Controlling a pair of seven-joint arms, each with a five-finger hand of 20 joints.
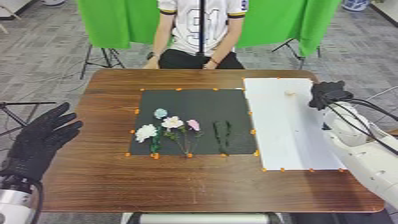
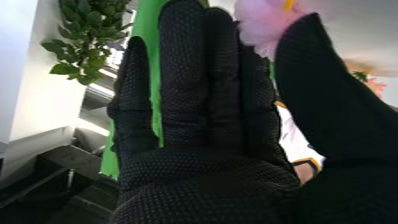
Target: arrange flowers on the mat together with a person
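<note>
So the dark mat (image 1: 206,102) is looking pretty far along, I'd say. A white flower (image 1: 145,132) is lying on its left side, a pale blue flower (image 1: 161,113) is sitting higher up, and a cream flower (image 1: 172,122) and a pink flower (image 1: 194,125) are filling the middle, stems running toward the near edge. Some green stems (image 1: 222,131) are lying right of those. The far strip and right edge are looking bare, so my guess is another bloom or two is needing a spot.

Right of the dark mat there's a white sheet (image 1: 275,130), with a small pale thing (image 1: 290,93) lying near its far end. The right hand (image 1: 330,95) is sitting at that sheet's outer edge, so the laid-out flowers are well apart from it, over to its left and nearer the robot. From the wrist, its fingers (image 2: 185,75) are pointing straight and its thumb (image 2: 324,90) is standing wide of them. A fluffy pink bloom (image 2: 265,22) is showing behind the gap near the tips; can't tell if it's touching. Left hand (image 1: 40,140) is waiting left of the dark mat, fingers loosely spread, holding nothing.
</note>
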